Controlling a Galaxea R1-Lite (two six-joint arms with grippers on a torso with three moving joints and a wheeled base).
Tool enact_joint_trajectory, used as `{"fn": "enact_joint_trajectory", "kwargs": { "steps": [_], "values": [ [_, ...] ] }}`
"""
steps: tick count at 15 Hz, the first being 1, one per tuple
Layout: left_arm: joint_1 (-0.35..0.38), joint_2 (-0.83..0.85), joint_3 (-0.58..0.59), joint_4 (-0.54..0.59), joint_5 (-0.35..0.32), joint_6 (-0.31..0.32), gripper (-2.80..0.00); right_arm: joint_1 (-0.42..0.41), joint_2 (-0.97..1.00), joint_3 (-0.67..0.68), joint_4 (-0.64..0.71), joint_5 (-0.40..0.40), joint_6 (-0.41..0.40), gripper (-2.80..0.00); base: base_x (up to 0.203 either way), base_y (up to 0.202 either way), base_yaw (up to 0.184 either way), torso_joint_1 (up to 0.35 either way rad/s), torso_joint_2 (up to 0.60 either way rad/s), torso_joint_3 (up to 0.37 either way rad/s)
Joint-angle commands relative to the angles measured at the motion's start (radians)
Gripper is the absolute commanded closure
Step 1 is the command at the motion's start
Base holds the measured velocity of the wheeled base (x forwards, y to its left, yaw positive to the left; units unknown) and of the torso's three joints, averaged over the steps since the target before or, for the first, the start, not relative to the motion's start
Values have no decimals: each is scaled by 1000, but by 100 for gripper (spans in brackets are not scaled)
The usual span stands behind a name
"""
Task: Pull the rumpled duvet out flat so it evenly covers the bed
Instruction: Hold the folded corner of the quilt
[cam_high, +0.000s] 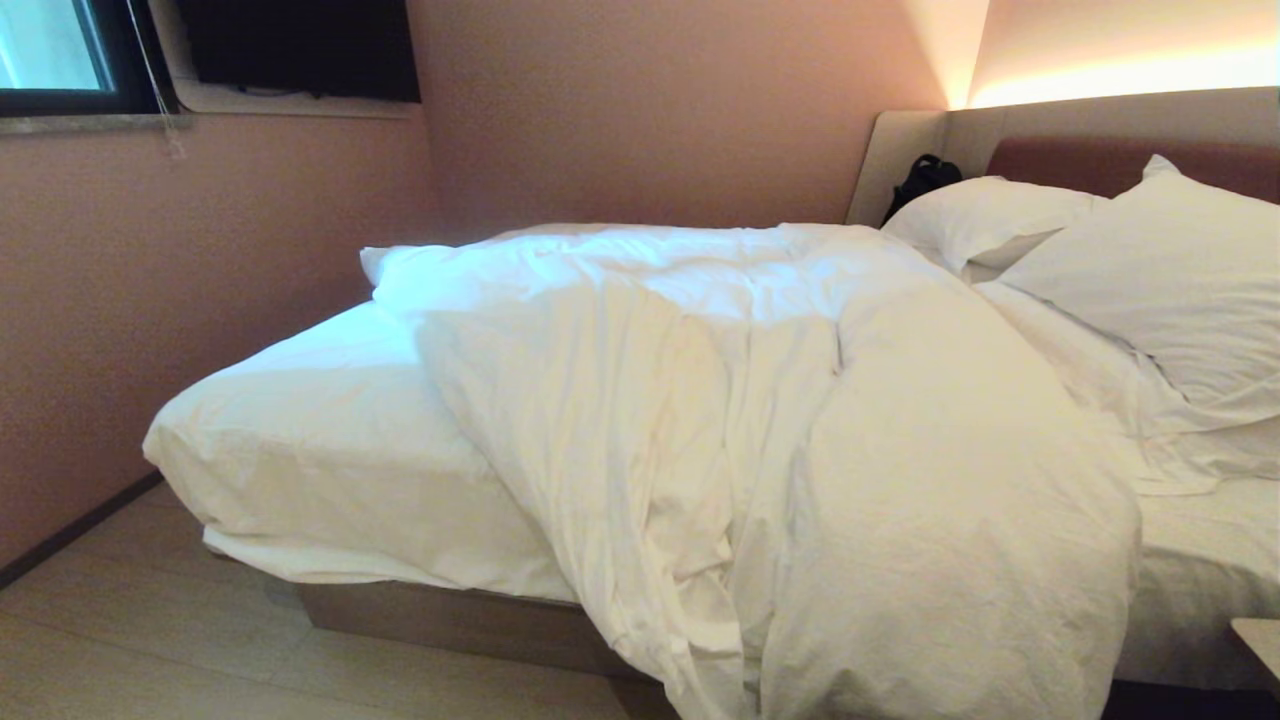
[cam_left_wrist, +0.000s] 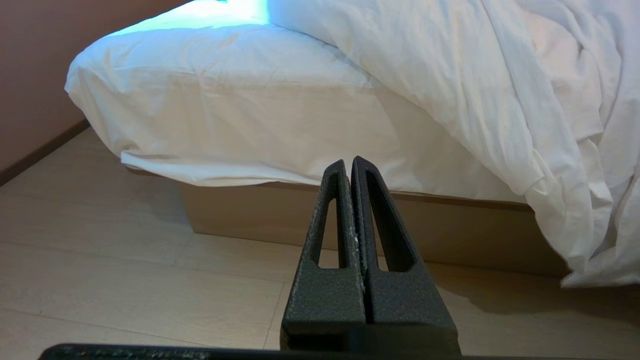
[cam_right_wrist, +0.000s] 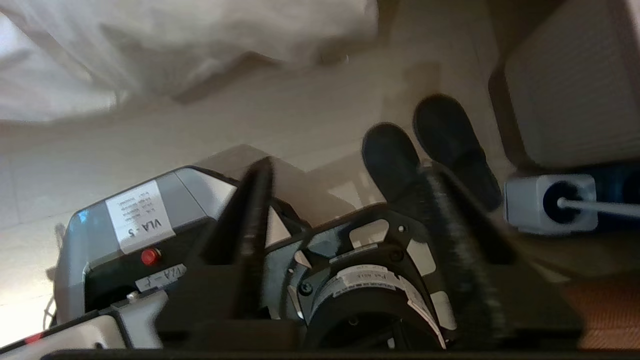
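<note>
Facing the bed (cam_high: 300, 440), I see the duvet (cam_high: 800, 420) bunched mid-mattress, spilling over its near edge; right gripper (cam_right_wrist: 345, 170) spread wide (empty), left gripper (cam_left_wrist: 349, 167) pinched closed, idle.

Bare pale wood-plank floor (cam_high: 150, 640) lies open near left, while the rumpled white duvet (cam_high: 800, 420) drapes over the bed's near edge.

Legible text, right wrist view only:
- White label (cam_right_wrist: 140, 216) on grey robot base housing (cam_right_wrist: 95, 240): reads "VLA-5", seen inverted; small print above it illegible.
- Second label (cam_right_wrist: 161, 278) below red button (cam_right_wrist: 148, 257): approx. "VLA-", blurred.
- Round joint sticker (cam_right_wrist: 372, 280): illegible.
</note>
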Motion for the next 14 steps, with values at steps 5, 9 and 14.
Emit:
{"fn": "enact_joint_trajectory", "kwargs": {
  "steps": [5,9,14],
  "values": [
    [1,0,0,0,0,0,0,4,214,-234,-38,10,-38,-280,0,0,0,0,0,0],
    [0,0,0,0,0,0,0,6,439,-434,-140,151,-35,-280,0,0,0,0,0,0],
    [0,0,0,0,0,0,0,20,572,-560,-157,353,-31,0,0,0,0,0,0,0]
  ]
}}
